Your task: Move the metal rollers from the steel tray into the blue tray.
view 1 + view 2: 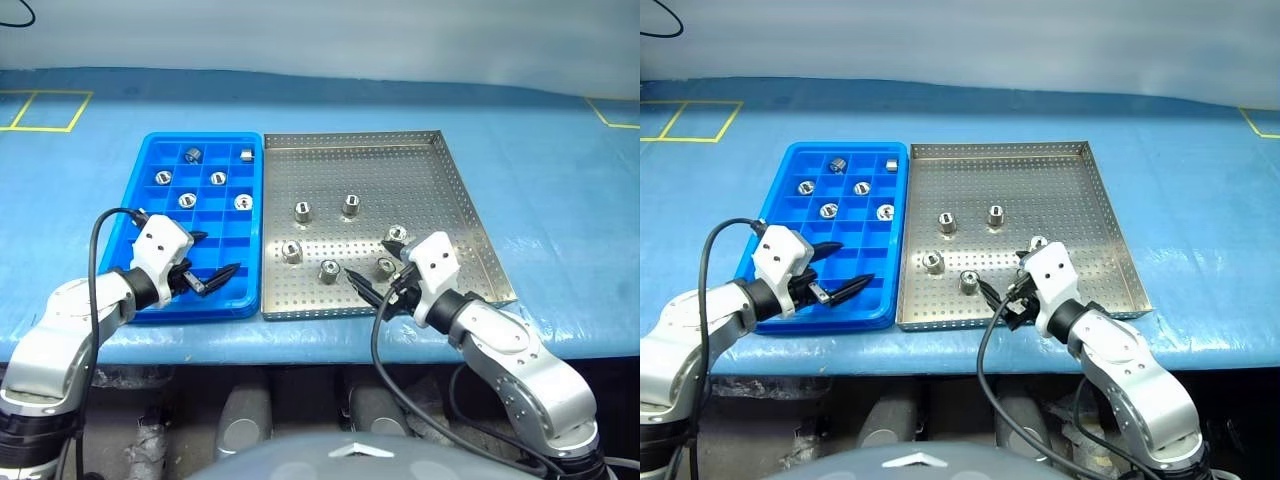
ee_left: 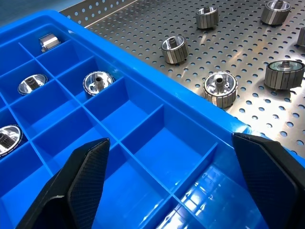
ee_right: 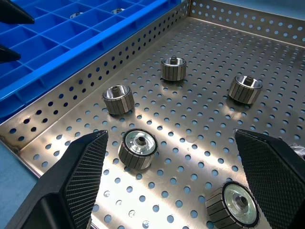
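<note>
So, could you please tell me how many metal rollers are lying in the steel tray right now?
6. Two metal rollers sit mid-tray, two nearer the front, and two by the right gripper, which may hide more.

Open left gripper (image 2: 167,181) over blue tray (image 2: 143,81) — rollers (image 2: 97,82) inside.

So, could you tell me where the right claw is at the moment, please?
In the left eye view, the right claw hovers open over the near edge of the steel tray, between two metal rollers.
</note>
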You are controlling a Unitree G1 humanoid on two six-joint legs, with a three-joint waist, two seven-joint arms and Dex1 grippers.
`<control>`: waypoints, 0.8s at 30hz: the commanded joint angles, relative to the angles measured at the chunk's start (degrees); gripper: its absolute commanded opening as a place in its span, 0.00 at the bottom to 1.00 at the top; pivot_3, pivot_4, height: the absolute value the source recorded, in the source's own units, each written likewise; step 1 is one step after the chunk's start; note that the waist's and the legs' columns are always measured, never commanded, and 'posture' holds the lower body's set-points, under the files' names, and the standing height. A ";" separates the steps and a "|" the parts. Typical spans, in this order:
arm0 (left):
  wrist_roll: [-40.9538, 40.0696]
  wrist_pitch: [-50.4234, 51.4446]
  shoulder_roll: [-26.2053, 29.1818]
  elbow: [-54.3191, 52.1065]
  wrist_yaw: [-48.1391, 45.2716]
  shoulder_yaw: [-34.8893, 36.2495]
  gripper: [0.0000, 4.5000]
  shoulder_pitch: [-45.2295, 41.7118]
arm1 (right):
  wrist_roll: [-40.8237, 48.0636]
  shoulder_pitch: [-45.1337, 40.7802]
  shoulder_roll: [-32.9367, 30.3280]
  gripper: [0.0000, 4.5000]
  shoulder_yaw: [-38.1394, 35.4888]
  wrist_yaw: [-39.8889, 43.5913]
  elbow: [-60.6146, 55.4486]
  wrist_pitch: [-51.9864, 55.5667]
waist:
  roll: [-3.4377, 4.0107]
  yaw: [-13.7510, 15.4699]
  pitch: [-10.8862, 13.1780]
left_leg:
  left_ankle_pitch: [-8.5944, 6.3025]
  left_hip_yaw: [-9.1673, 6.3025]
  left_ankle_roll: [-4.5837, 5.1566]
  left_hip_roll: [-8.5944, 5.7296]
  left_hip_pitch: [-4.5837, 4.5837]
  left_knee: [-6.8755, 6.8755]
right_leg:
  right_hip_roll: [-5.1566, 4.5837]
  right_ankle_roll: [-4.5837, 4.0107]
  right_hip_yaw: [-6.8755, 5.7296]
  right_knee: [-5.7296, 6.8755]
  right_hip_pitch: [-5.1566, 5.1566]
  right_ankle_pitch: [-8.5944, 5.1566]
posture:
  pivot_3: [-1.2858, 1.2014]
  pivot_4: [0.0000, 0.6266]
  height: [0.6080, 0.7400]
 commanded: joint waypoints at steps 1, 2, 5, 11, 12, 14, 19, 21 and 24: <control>-0.41 -0.24 0.08 -0.99 -0.29 0.76 0.99 -0.63 | 0.15 -0.65 -0.06 1.00 -0.36 -0.32 -1.45 0.24 | 0.00 0.00 0.00 | 0.00 0.00 0.00 0.00 0.00 0.01 | 0.00 0.00 0.00 0.00 0.00 0.00 | 0.53 0.24 1.00; -0.39 -0.24 0.10 -0.99 -0.29 0.78 0.99 -0.62 | 0.15 -0.66 -0.03 1.00 -0.37 -0.39 -1.48 0.33 | 0.00 0.00 0.00 | 0.00 0.00 0.00 0.00 0.00 0.01 | 0.00 0.00 0.00 0.01 0.00 0.00 | 0.53 0.24 1.00; -0.33 -0.28 0.12 -0.86 -0.31 0.75 0.99 -0.72 | 0.17 -0.80 0.07 1.00 -0.32 -0.55 -1.43 0.55 | 0.00 0.00 0.00 | 0.00 0.00 0.00 0.00 0.00 0.03 | 0.00 0.00 0.00 0.01 0.01 0.00 | 0.53 0.24 1.00; -0.40 -0.24 0.15 -0.93 -0.46 0.84 0.99 -0.92 | 0.12 -1.13 0.26 1.00 -0.17 -0.70 -1.49 1.12 | 0.00 0.00 0.00 | 0.00 0.00 0.00 0.00 0.00 0.05 | 0.00 0.00 0.00 0.03 0.01 0.00 | 0.53 0.24 1.00; -0.63 -0.34 -0.01 -1.05 -0.45 1.07 0.99 -1.23 | 0.11 -1.16 0.29 1.00 -0.14 -0.73 -1.57 1.22 | 0.00 0.00 0.00 | 0.00 0.00 0.00 0.00 0.00 0.06 | 0.00 0.00 0.00 0.03 0.01 0.01 | 0.53 0.24 1.00; -2.05 -0.21 -0.62 -1.18 -0.72 1.67 0.99 -2.86 | 0.03 -1.30 0.31 1.00 -0.03 -0.85 -1.68 1.37 | 0.00 0.01 0.00 | 0.00 0.00 0.00 0.00 0.00 0.06 | 0.00 0.00 0.00 0.03 0.02 0.01 | 0.53 0.24 1.00; -2.13 -0.86 0.81 4.72 -5.71 -2.93 0.99 -15.51 | 0.19 -3.02 1.38 1.00 0.11 -2.62 -1.89 3.06 | -0.03 0.26 0.01 | 0.01 -0.06 0.01 -0.01 0.00 0.28 | 0.02 0.03 -0.04 0.14 0.09 0.02 | 0.54 0.24 1.00; -0.06 -1.27 1.45 9.65 -8.74 -7.11 0.99 -22.47 | 0.16 -3.87 1.83 1.00 0.38 -3.47 -2.22 4.22 | -0.04 0.13 0.00 | 0.03 -0.07 0.03 -0.03 0.02 0.34 | 0.04 0.04 -0.02 0.15 0.16 0.05 | 0.53 0.24 1.00; 2.24 -1.67 1.04 16.70 -12.04 -12.06 0.99 -30.60 | 0.15 -5.08 2.42 1.00 0.90 -4.49 -2.48 5.97 | -0.03 -0.06 0.00 | 0.04 -0.05 0.05 -0.05 0.08 0.34 | 0.04 0.06 0.03 0.13 0.23 0.07 | 0.53 0.24 1.00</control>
